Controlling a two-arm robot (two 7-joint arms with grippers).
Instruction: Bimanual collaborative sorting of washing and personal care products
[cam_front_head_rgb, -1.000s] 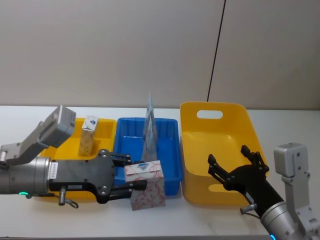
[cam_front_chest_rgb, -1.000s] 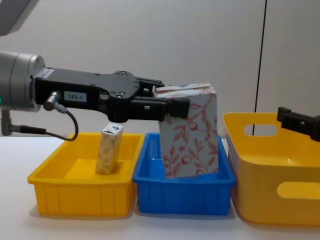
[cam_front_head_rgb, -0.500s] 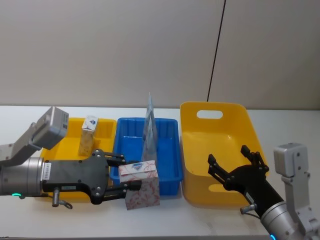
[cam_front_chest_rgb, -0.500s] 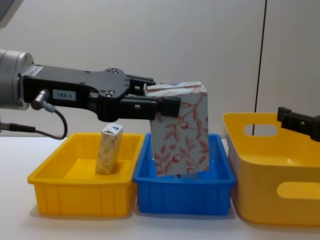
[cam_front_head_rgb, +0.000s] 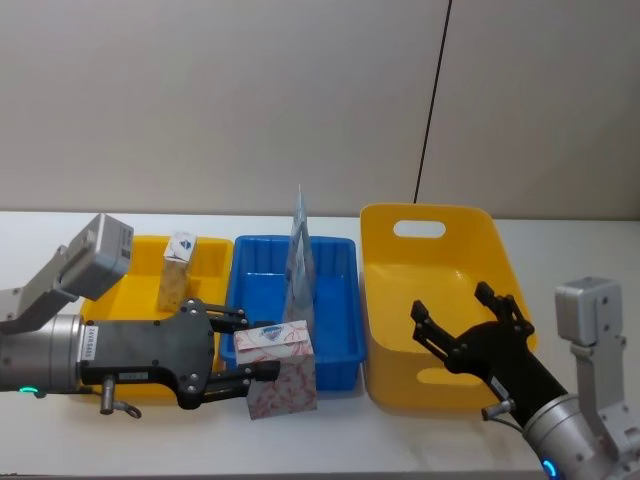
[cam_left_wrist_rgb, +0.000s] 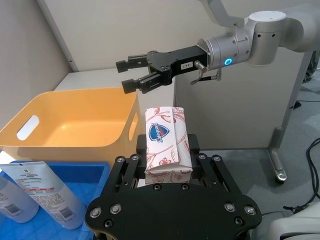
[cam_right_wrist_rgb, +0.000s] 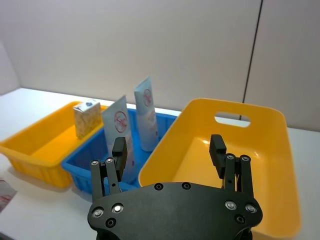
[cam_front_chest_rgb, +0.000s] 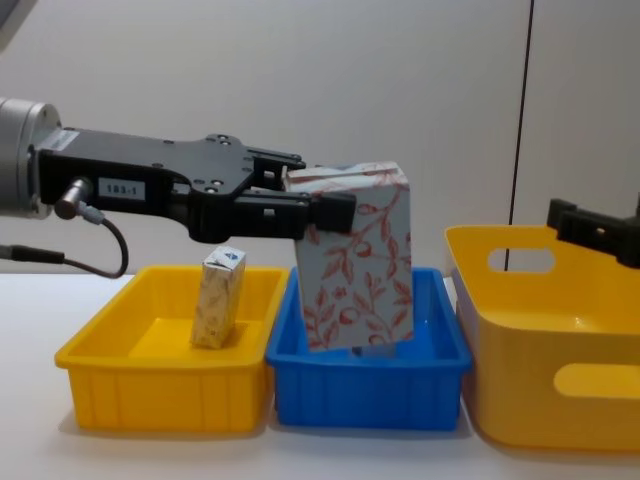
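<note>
my left gripper (cam_front_head_rgb: 252, 347) is pinching the white box with red floral print (cam_front_head_rgb: 285, 378) across its two broad faces. the fingers sit high on the box, near the top panel with the blue shield mark. from the chest camera the box (cam_front_chest_rgb: 355, 265) hangs clear of the table and leans a little. it is held out in front of the near left corner of the blue tray (cam_front_head_rgb: 343, 250), not inside it. i think the grip is high so the lower body stays free for someone else to take, or to be set down first.

the left arm reaches in low and nearly level from my left. its wrist is turned so the fingers close front to back, and the box sticks out past the fingertips towards the right.

my right gripper (cam_front_head_rgb: 463, 322) is spread wide and holds nothing. it hovers over the near wall of the big yellow handled bin (cam_front_head_rgb: 440, 214). its forearm rises from the lower right and the fingers point back towards the middle. in the left wrist view it (cam_left_wrist_rgb: 138, 73) faces the box across a gap, so i judge this a pose set for a handover. the two are well apart, and closing that gap squarely is the tricky part.

the rest is already sorted. the beige carton (cam_front_head_rgb: 178, 270) stands upright in the yellow tray (cam_front_head_rgb: 213, 248). the pale blue tapering tube (cam_front_head_rgb: 299, 252) and a white bottle with red round logo (cam_right_wrist_rgb: 146, 119) stand in the blue tray.
</note>
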